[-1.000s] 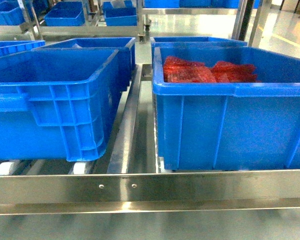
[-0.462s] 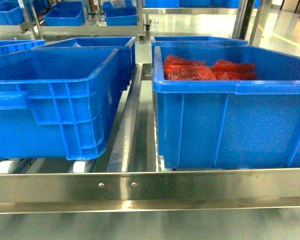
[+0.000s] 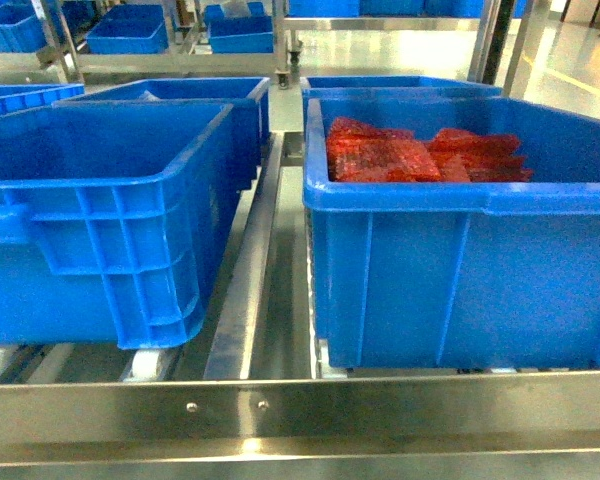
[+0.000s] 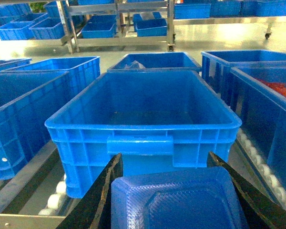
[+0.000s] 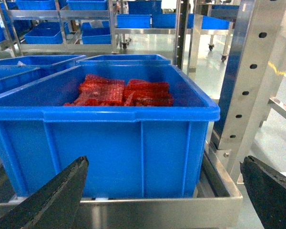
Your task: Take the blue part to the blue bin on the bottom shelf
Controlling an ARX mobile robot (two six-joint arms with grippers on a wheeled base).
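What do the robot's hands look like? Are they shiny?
Not shiny. Each hand has two flat, dark, matte fingers tapering to points, with a rough, grainy surface. The left hand and right hand look alike. No cables, markings or arms show in these views.

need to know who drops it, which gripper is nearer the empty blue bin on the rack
Left. The left gripper, shut on the blue part, sits just in front of the empty blue bin. The right gripper, open, faces the neighbouring bin of red parts instead.
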